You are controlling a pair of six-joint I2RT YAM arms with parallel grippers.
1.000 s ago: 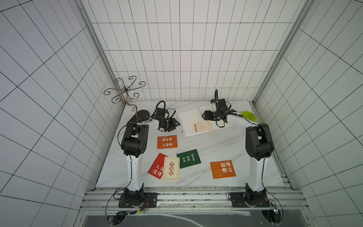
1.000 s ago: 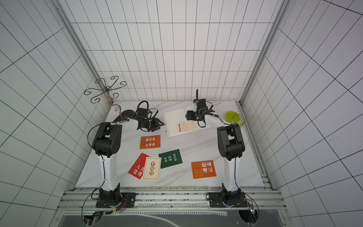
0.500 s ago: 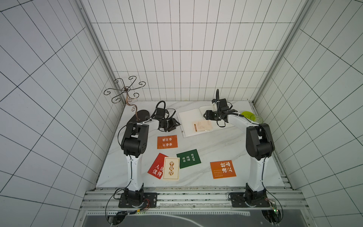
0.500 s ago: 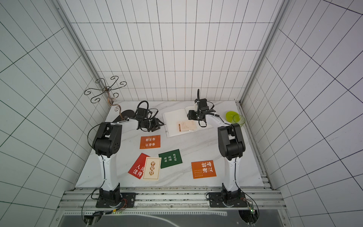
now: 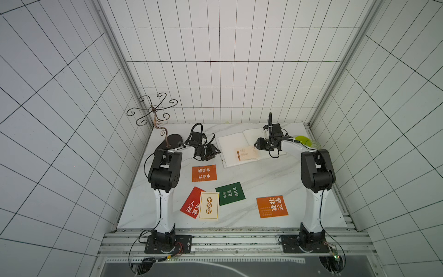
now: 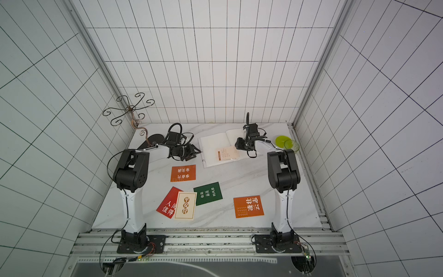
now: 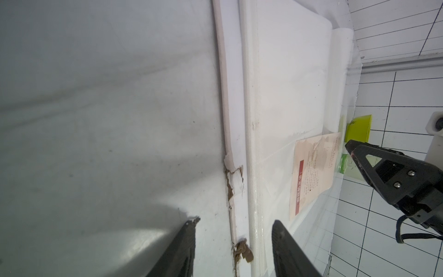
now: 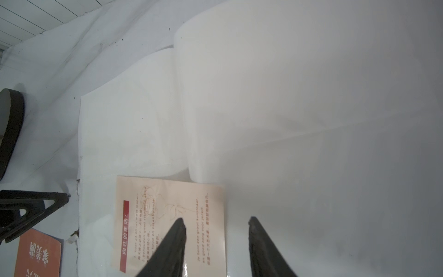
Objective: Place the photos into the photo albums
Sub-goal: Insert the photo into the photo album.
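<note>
The photo album [image 5: 230, 146] [image 6: 213, 148] lies open at the back of the table, white pages up. A cream photo [image 5: 247, 153] [image 8: 167, 215] [image 7: 311, 165] rests flat on its pages. My right gripper [image 5: 255, 145] [image 8: 216, 218] hovers over that photo's edge, jaws apart and holding nothing. My left gripper [image 5: 215, 152] [image 7: 235, 220] is open, straddling the album's left cover edge. Nearer the front lie an orange photo [image 5: 204, 173], a dark green one [image 5: 230, 193], a red one [image 5: 191, 206] partly under a cream one [image 5: 209, 205], and another orange one [image 5: 272, 206].
A curly metal stand [image 5: 153, 112] rises from a dark oval base [image 5: 173, 140] at the back left corner. A yellow-green dish and a clear green cup [image 5: 309, 142] sit at the back right, close to the right arm. Tiled walls enclose the table.
My right gripper's jaws have narrowed while it stays over the cream photo on the album. The left arm and the photos on the table have not moved.
</note>
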